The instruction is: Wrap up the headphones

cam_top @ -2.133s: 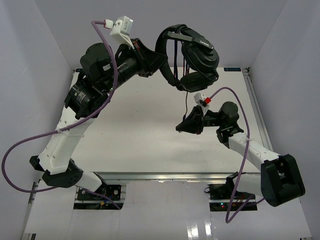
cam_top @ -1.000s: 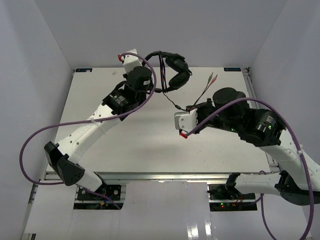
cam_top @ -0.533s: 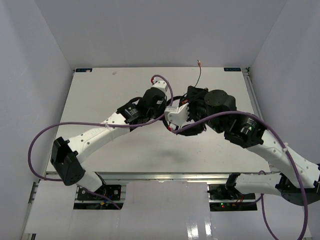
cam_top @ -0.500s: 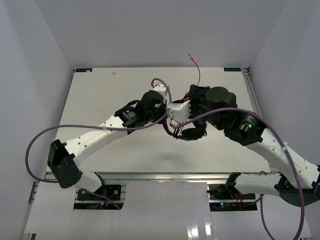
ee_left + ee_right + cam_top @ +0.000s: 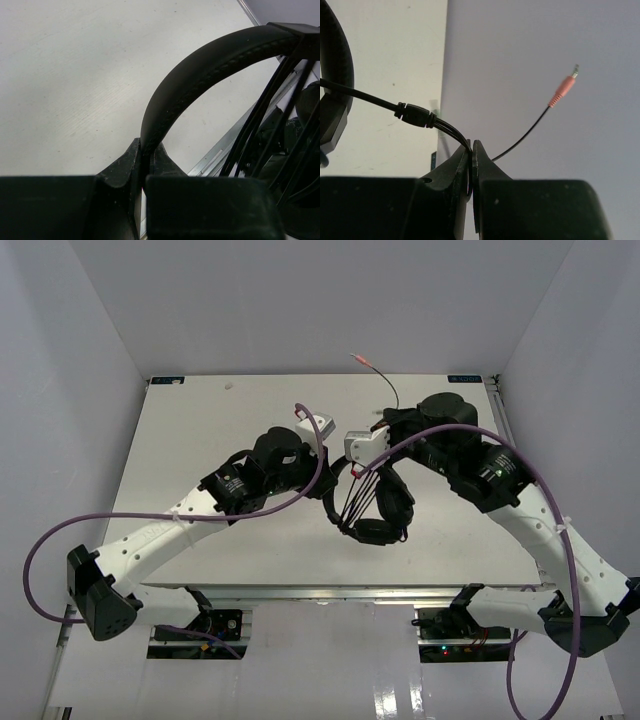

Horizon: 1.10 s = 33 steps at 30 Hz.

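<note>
Black headphones [image 5: 375, 531]: held over mid-bench between both arms; headband [image 5: 200, 65] toward the left arm, earcups [image 5: 397, 502] toward the near edge.
Left end effector [image 5: 146, 148]: clamped on the headband.
Right end effector [image 5: 471, 146]: pinched on the cord [image 5: 415, 115]; one plug [image 5: 562, 92] points at the far wall.
Bench [image 5: 190, 430]: widest bare span lies left; right edge nearer.

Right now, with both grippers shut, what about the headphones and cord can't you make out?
Top external: number of cord turns across the headphones; strands thin, overlapping.
Left wrist: earcups, cut off at right edge; left gripper pinches the headband.
Right wrist: second cord end's detail, blurred; two plugs show.
</note>
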Each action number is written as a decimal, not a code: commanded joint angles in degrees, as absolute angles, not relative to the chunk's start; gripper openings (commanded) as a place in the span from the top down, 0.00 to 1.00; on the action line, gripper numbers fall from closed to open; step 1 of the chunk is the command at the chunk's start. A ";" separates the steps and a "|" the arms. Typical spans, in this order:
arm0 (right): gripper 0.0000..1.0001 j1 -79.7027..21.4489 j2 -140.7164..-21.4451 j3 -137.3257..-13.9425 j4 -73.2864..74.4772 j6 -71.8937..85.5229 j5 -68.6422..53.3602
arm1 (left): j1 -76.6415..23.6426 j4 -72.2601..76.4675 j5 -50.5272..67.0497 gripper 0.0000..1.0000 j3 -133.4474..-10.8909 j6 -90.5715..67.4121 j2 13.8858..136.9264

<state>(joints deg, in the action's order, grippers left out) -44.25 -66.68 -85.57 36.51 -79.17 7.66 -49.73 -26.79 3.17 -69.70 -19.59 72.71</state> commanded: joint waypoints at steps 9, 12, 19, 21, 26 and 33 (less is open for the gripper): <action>0.92 -31.21 -65.59 -87.73 38.14 -63.74 -15.12 | -50.45 -33.62 -7.80 1.00 -69.95 -20.07 67.49; 0.92 -28.83 -64.33 -86.05 38.23 -59.95 -19.35 | -50.45 -35.59 -10.20 1.00 -70.84 -21.01 68.03; 0.92 -24.78 -63.33 -79.22 37.48 -55.65 -28.78 | -50.45 -35.63 -8.41 1.00 -71.82 -22.19 67.84; 0.92 -23.03 -63.67 -77.10 37.00 -54.40 -31.79 | -50.45 -35.20 -6.73 1.00 -72.28 -22.01 67.28; 0.92 -18.94 -65.50 -72.62 34.32 -50.59 -39.01 | -50.45 -34.39 -2.69 1.00 -73.12 -20.70 65.53; 0.86 -16.16 -69.57 -67.53 29.32 -44.38 -49.34 | -50.54 -34.59 -3.46 1.00 -71.67 -21.98 64.60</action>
<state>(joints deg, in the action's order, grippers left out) -18.18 -67.20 -70.46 35.05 -50.13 -42.48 -50.35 -36.20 -5.14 -70.11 -20.39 68.48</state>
